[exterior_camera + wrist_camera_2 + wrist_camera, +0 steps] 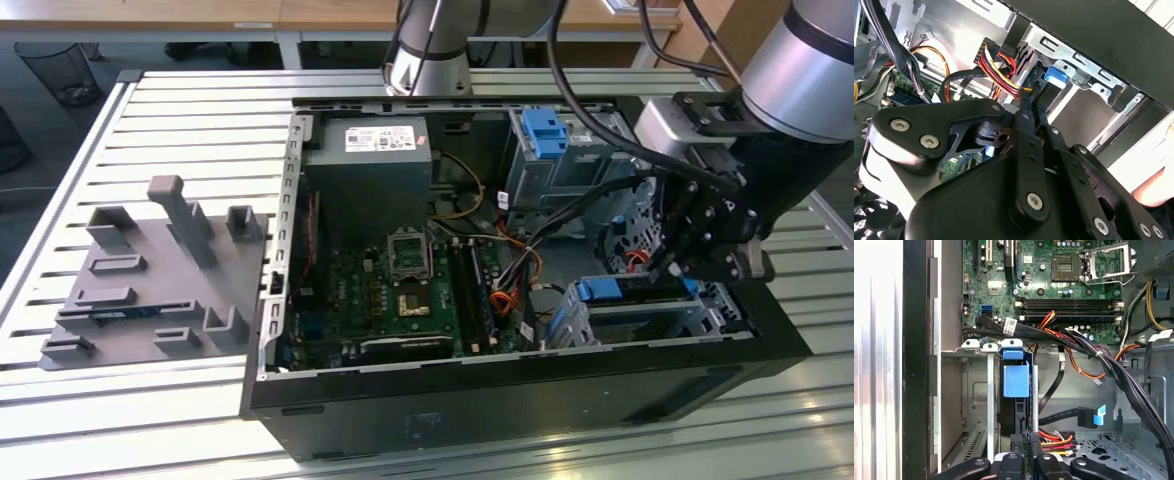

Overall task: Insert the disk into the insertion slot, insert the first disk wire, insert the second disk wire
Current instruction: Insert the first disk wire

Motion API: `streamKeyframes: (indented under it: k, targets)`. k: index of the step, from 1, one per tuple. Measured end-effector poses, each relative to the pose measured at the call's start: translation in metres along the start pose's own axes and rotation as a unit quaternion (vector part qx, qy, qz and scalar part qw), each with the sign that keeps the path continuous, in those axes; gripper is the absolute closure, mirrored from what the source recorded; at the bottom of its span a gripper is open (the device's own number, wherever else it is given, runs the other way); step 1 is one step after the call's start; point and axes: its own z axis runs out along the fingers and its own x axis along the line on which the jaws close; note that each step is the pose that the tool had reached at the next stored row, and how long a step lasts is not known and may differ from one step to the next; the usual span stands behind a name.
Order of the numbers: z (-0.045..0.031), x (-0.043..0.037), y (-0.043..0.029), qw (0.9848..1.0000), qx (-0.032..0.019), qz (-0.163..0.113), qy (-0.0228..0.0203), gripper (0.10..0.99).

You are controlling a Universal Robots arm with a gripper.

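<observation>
The disk sits in its blue carrier inside the insertion slot, the low perforated metal cage at the case's corner on the exterior view's right. My gripper reaches down into the case just behind the disk's end. In both wrist views its fingers are close together on the plug of a disk wire with red, yellow and black strands, held at the disk's rear edge. A second black disk wire with a blue plug lies loose on the case floor beside it.
The open computer case lies on a slatted table. A taller cage with a blue latch stands behind the gripper. Motherboard, power supply and cable bundles crowd the inside. A grey fixture plate lies at the exterior view's left.
</observation>
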Motion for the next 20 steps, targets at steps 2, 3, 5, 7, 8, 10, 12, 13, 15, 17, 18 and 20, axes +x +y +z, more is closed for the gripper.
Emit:
streamKeyframes:
  k: [2,3,5,7,8,10,12,13,15,17,18,20]
  targets:
    - [0.001,0.0,0.0,1.0,0.0,0.0,0.0,0.922]
    - [0.0015,0.0,0.0,1.0,0.0,0.0,0.0,0.922]
    - [0.0021,0.0,0.0,1.0,0.0,0.0,0.0001,0.922]
    - [0.0022,0.0,0.0,1.0,0.0,0.0,0.0002,0.922]
    - [0.0022,0.0,0.0,1.0,0.0,0.0,0.0001,0.922]
    - [0.0026,0.0,0.0,1.0,-0.0005,0.0,0.0,0.922]
    - [0.0028,0.0,0.0,1.0,-0.0006,0.0,-0.0001,0.91]
    - [0.0028,0.0,-0.0001,1.0,-0.0006,0.0,0.0,0.91]
    - [0.0027,0.0,-0.0001,1.0,-0.0006,0.0,0.0001,0.847]
    - [0.0015,0.0,-0.0001,1.0,-0.0006,0.0,0.0003,0.847]
    - [0.0004,0.0,0.0,1.0,-0.0006,0.0,0.0002,0.847]
    - [-0.0021,0.0,0.0,1.0,-0.0006,0.0,0.0002,0.847]
